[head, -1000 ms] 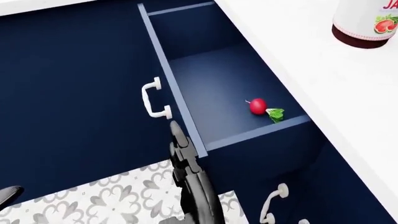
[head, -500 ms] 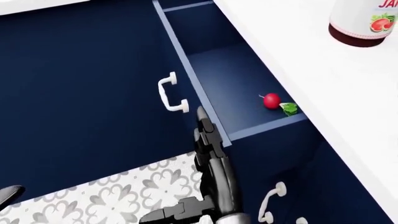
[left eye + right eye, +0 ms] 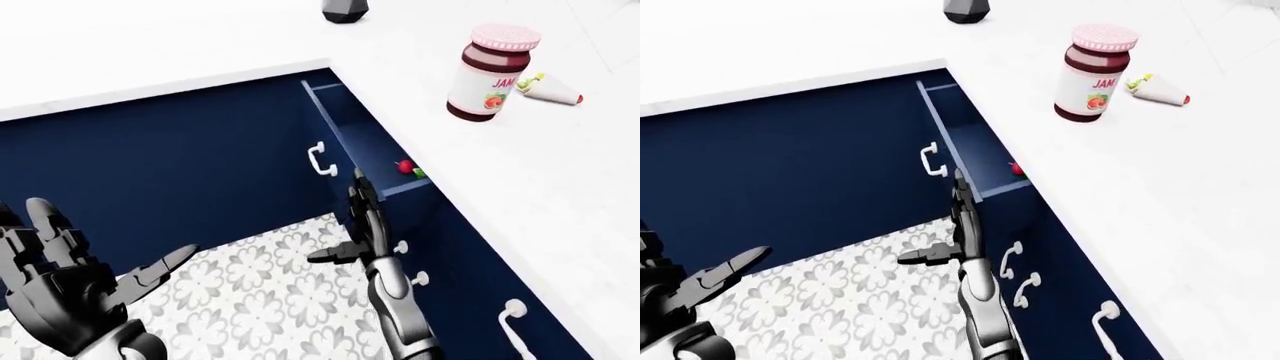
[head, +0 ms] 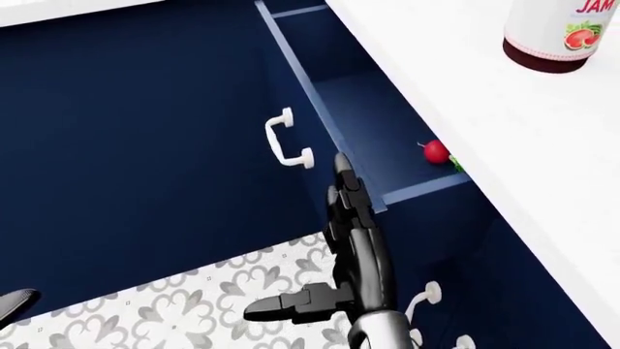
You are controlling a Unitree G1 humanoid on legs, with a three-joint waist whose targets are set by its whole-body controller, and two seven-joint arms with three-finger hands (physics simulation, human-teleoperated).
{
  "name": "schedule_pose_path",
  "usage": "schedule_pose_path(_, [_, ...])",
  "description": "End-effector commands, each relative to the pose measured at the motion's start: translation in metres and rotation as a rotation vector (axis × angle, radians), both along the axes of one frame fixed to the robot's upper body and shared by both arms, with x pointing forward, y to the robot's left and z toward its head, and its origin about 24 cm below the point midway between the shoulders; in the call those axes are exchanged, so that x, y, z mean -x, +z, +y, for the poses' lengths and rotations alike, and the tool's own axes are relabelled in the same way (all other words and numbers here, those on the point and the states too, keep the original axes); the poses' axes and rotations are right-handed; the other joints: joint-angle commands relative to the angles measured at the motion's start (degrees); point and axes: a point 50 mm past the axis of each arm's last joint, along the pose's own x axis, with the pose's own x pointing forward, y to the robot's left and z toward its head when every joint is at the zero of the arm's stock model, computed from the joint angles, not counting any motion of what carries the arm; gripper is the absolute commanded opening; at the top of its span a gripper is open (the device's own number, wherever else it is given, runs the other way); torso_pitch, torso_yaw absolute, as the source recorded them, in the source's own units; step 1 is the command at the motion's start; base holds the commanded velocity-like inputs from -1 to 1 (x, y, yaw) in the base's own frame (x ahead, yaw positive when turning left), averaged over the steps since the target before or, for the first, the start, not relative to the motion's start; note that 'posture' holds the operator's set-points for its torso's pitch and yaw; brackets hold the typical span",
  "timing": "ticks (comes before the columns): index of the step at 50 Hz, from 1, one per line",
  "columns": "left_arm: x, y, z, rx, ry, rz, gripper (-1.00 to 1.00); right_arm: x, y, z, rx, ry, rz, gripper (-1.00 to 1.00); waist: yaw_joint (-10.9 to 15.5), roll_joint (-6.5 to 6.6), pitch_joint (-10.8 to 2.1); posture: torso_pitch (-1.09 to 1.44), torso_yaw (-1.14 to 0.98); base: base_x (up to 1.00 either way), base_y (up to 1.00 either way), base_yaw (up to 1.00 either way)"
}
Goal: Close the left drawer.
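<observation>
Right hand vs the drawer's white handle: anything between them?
Nothing. In the head view the right hand points its fingertips at the drawer front's edge, just right of and below the white handle; only bare navy drawer front lies between them.

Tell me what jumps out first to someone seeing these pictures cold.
The open left drawer draws the eye, jutting from the dark blue cabinets at the head view's centre, with a small red radish lying inside near its right end. The right robot hand stretches flat against the drawer's front, just right of its white handle. On the white counter at the left-eye view's upper right stands a pink-lidded jam jar.
</observation>
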Motion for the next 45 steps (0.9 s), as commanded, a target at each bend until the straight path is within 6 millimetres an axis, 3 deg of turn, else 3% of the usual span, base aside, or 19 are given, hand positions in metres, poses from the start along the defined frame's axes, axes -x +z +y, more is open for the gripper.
schedule_pose_path(1, [0.004,0.013,-0.001,-0.037,0.001,-0.069,1.00,-0.006,0.012,-0.011,-0.035,-0.069,-0.045,1.00,-0.2,0.37,-0.72,0.00,0.00,0.00,0.00,0.00])
schedule_pose_path(45, [0.006,0.014,0.000,-0.032,-0.001,-0.072,1.00,-0.043,-0.017,-0.060,-0.034,-0.253,0.073,1.00,-0.2,-0.07,-0.70,0.00,0.00,0.00,0.00,0.00])
